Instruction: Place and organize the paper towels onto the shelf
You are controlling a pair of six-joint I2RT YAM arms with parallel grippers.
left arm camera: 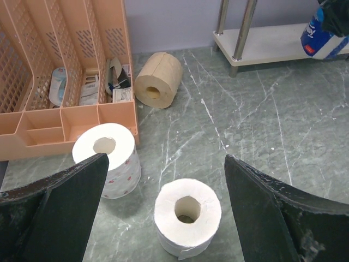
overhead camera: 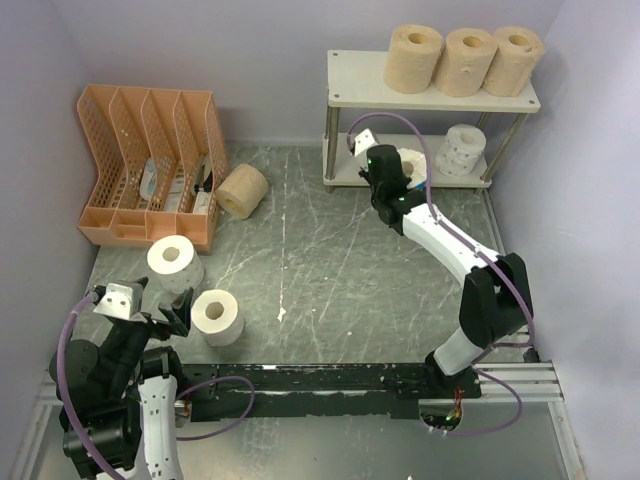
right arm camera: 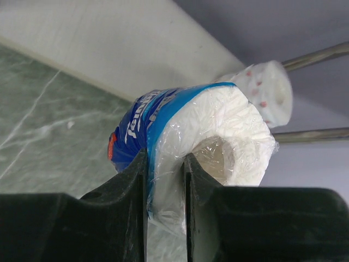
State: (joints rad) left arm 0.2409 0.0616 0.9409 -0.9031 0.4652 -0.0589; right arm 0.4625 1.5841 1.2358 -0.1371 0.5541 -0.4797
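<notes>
The shelf [overhead camera: 360, 92] stands at the back right. Three tan rolls [overhead camera: 465, 60] sit on its top board and a dotted white roll [overhead camera: 462, 150] on its lower board. My right gripper [overhead camera: 392, 172] is shut on the wall of the blue-and-white wrapped roll [right arm camera: 191, 131], one finger in its core, at the lower board's edge [right arm camera: 109, 49]. My left gripper [left arm camera: 166, 213] is open, its jaws wide on either side of a white roll [left arm camera: 187, 215] standing on the floor. A dotted white roll [left arm camera: 109, 155] stands beside it. A tan roll [overhead camera: 243, 190] lies by the organizer.
An orange slotted file organizer [overhead camera: 150, 165] with small items stands at the back left. Purple walls close in on the left, right and back. A black rail [overhead camera: 330, 385] runs along the near edge between the arm bases.
</notes>
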